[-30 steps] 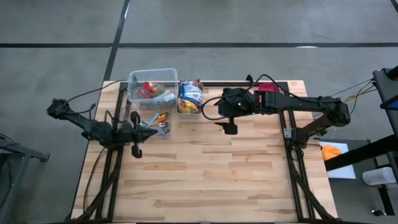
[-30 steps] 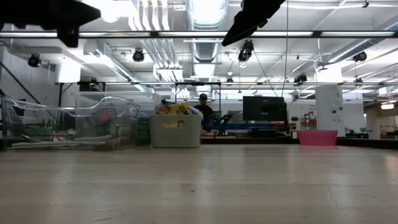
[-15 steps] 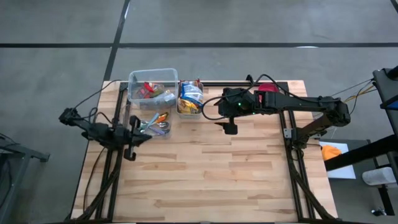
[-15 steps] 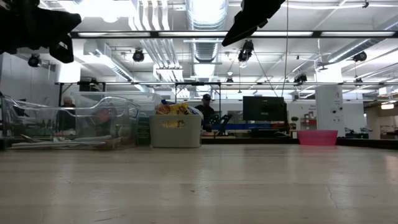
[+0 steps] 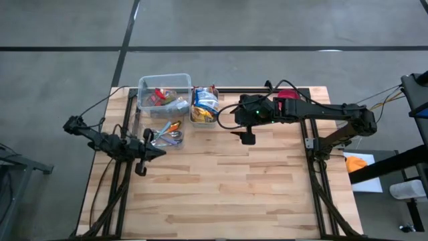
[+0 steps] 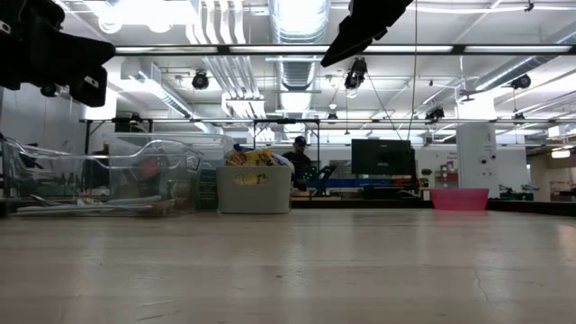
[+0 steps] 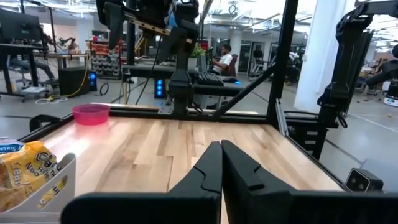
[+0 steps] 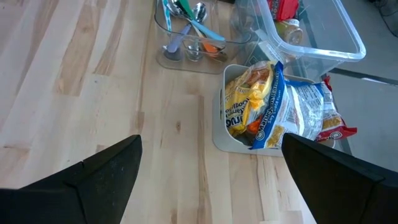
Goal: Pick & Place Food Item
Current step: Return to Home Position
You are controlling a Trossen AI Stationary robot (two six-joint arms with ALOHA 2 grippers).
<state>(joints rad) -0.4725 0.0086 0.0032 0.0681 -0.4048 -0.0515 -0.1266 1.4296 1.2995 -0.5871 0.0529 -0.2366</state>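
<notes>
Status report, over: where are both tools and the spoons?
Left tool shut, empty, near the clear bin. Right tool open, empty, raised beside the snack bin. Spoons inside the clear bin.

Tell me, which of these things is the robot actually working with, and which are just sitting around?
Part of the job:
- spoons in the small clear bin
- snack bags in the white bin
- big clear bin of packets
- left gripper, right gripper

Just lying about:
- pink bowl
- person at a far desk
</notes>
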